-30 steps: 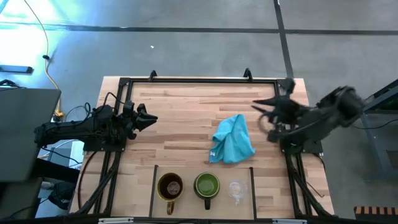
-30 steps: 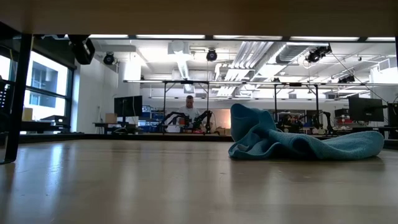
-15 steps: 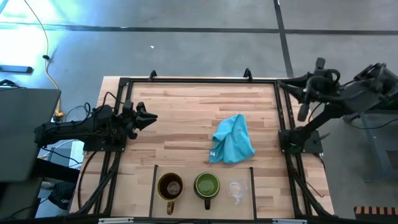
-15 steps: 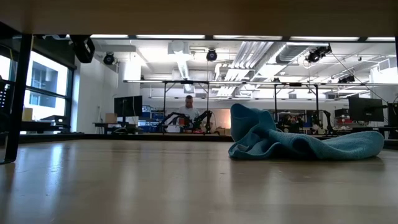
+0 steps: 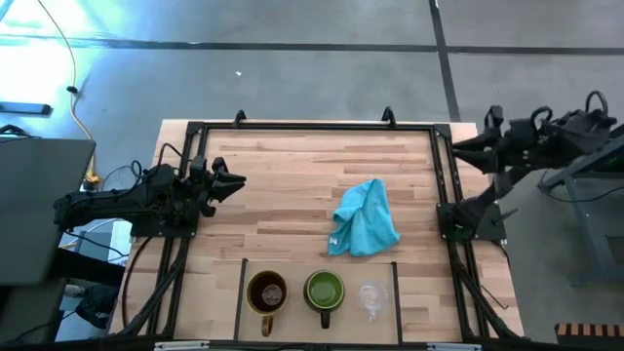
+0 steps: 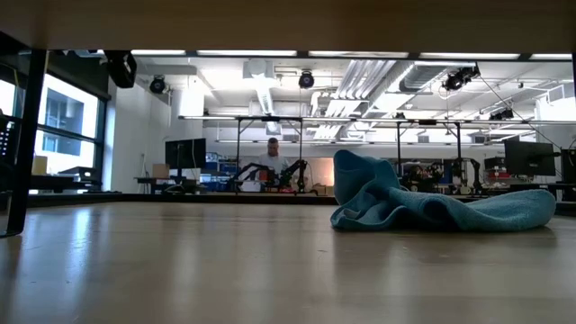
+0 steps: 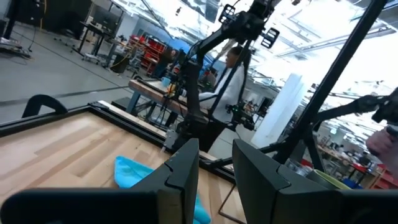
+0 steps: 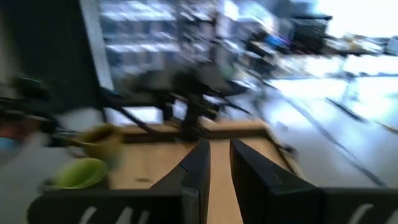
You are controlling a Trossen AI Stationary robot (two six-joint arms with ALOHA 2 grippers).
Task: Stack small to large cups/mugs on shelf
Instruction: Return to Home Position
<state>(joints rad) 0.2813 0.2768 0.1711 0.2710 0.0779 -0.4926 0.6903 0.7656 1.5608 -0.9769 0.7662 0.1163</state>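
Right now I'm seeing the turquoise cloth (image 5: 365, 218) lying crumpled on the table (image 5: 283, 185), right of centre. It is sitting between the two arms and just behind the shelf (image 5: 295, 271). From the low view, the cloth (image 6: 432, 202) is blocking part of the room behind, where a person (image 6: 274, 155) is standing far off among benches. Black frame rails (image 5: 312, 127) are running around the tabletop.

All three vessels are standing upright in one row in the shelf bay at the table's near edge. The brown mug (image 5: 266, 292) is sitting on the left of the high view. The green mug (image 5: 324, 291) is standing just beside it in the middle, and the clear glass cup (image 5: 371, 297) is standing on the right. None of them is nested inside another.

The left gripper (image 5: 234, 181) is hovering over the table's left side, well apart from the mugs and pointing toward the cloth. Its fingers (image 7: 183, 171) are parted by a narrow gap and holding nothing.

The right gripper (image 5: 466, 148) is hanging by the table's far right corner, well away from the shelf. Its fingers (image 8: 198, 167) are likewise slightly parted and empty. Its wrist view is blurred, with the green mug (image 8: 78, 173) and brown mug (image 8: 102, 138) showing far off.
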